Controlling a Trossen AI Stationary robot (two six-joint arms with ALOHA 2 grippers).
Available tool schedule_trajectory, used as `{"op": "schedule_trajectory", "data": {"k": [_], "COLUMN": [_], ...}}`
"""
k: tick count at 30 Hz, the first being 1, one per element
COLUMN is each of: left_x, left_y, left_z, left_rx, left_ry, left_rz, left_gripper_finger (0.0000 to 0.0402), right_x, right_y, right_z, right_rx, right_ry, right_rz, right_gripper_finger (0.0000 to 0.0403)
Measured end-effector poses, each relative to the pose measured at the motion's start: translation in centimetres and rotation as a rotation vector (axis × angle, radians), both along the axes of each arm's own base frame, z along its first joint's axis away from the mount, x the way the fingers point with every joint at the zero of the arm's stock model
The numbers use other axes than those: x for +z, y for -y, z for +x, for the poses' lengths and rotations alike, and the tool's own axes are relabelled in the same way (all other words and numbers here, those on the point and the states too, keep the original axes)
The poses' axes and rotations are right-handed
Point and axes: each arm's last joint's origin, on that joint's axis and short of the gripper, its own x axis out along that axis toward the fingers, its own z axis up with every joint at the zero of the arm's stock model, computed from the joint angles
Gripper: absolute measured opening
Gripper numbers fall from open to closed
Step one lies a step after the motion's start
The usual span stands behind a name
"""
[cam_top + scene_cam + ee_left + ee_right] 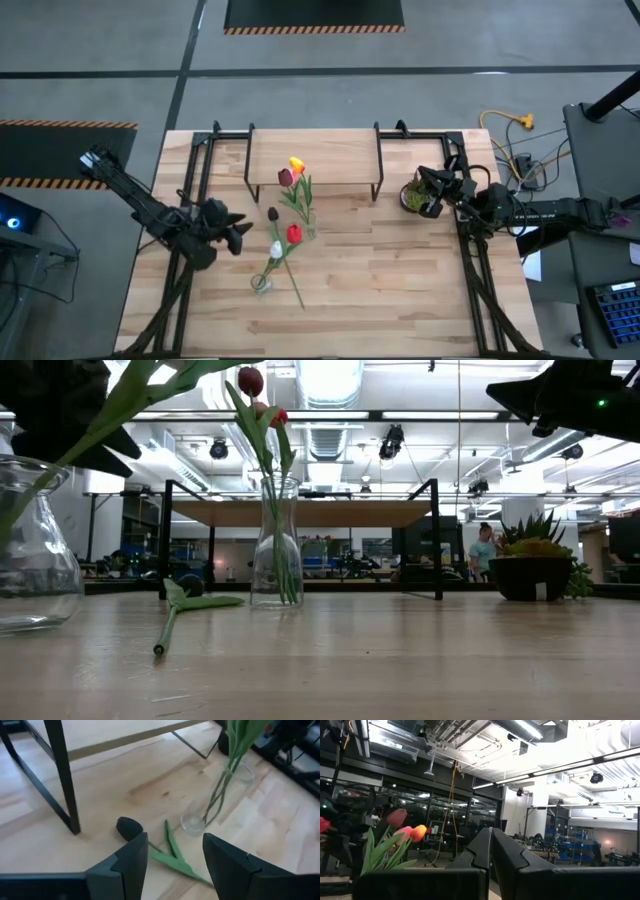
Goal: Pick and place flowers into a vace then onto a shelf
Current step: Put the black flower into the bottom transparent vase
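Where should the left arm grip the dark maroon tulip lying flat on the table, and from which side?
Grip the dark maroon tulip by its thin stem just behind the head, ahead of the leaves. It lies flat on the table, so come straight down with the jaws across the stem. The left gripper is open above it. Stay clear of the vase close beside it.

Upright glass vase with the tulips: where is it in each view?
High view: upright vase at table centre, just in front of the shelf.
Low view: vase centre-left, shelf behind it.
Left wrist view: vase right of centre, shelf at top.
Right wrist view: vase not seen; only tulips at left.
Shared landmark: the shelf.
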Motion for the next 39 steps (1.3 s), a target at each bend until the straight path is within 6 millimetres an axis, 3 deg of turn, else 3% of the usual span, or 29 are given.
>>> {"op": "schedule_trajectory", "data": {"k": [11, 17, 26, 39], "left_x": [-3.3, -3.1, -3.4, -4.3], "left_y": [-2.7, -3.6, -5.6, -6.0], "left_z": [1.0, 2.6, 3.1, 4.4], "left_rx": [0.205, 0.147, 0.178, 0.105], "left_ry": [-0.014, -0.028, -0.091, -0.157], "left_rz": [-0.114, -0.146, -0.263, -0.333], "left_gripper_finger": [0.0173, 0.0173, 0.0173, 0.0173], "right_x": [0.1, 0.1, 0.1, 0.1], "right_y": [0.0, 0.0, 0.0, 0.0], "right_z": [0.0, 0.0, 0.0, 0.0], "right_rx": [-0.001, -0.003, -0.003, -0.005], "right_ry": [0.006, 0.005, 0.006, 0.005], "right_rz": [-0.003, -0.006, -0.006, -0.009], "right_gripper_finger": [0.0008, 0.0009, 0.0008, 0.0008]}}
